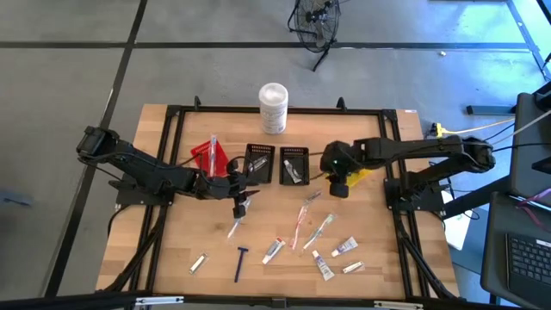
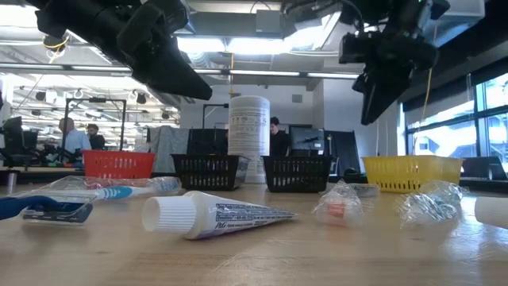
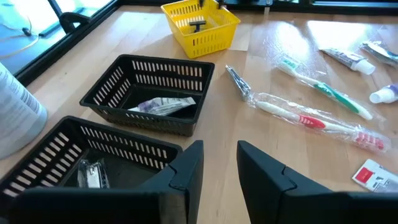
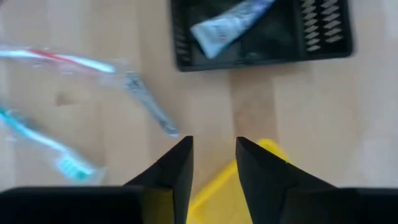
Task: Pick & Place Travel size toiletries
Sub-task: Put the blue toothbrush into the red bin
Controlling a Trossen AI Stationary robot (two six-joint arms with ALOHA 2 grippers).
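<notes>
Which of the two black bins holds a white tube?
The black bin nearer the yellow bin holds the white tube. The other black bin, beside the red bin, holds only a small clear-wrapped item, not a tube.

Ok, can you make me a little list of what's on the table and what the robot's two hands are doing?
bins: red bin, two black bins, yellow bin
right black bin holds: a white tube
canister: tall white canister, behind the bins
loose items: toothbrushes, blue razor, small tubes
left gripper: empty, fingers apart, by the black bins
right gripper: empty, fingers apart, above the yellow bin
</notes>
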